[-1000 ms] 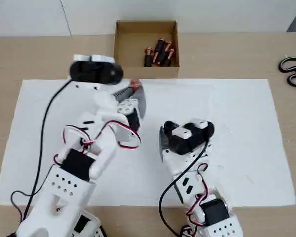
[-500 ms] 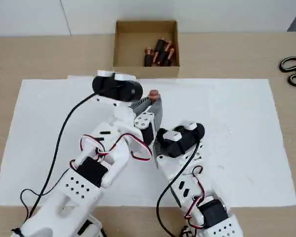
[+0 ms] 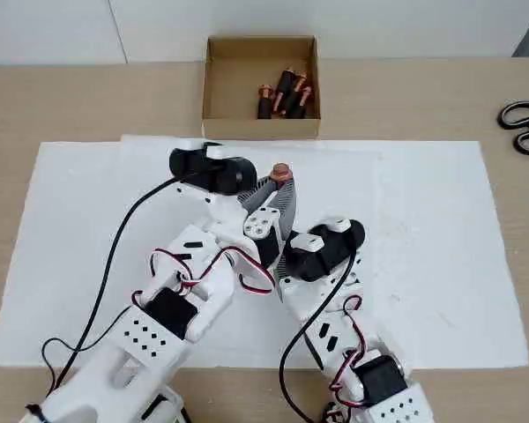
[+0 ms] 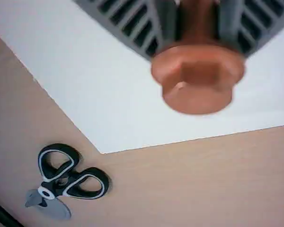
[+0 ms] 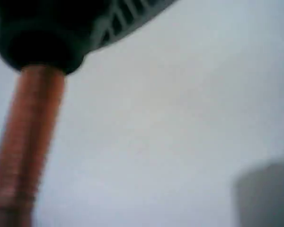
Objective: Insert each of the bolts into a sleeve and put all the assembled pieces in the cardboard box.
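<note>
Left pincer (image 3: 279, 183) gripped the bolt (image 4: 197, 78), head toward the tabletop's far edge. Its thread met the sleeve (image 5: 38, 45), clamped in the right pincer (image 5: 85, 21).

A light wooden table (image 3: 70, 97) is carrying a wide white sheet (image 3: 423, 220) that is covering its middle and near part. A white panelled wall (image 3: 379, 26) is running along the far edge. Black-handled scissors (image 3: 525, 126) are lying on bare wood by the right edge. Soft, even light is falling across everything.
</note>
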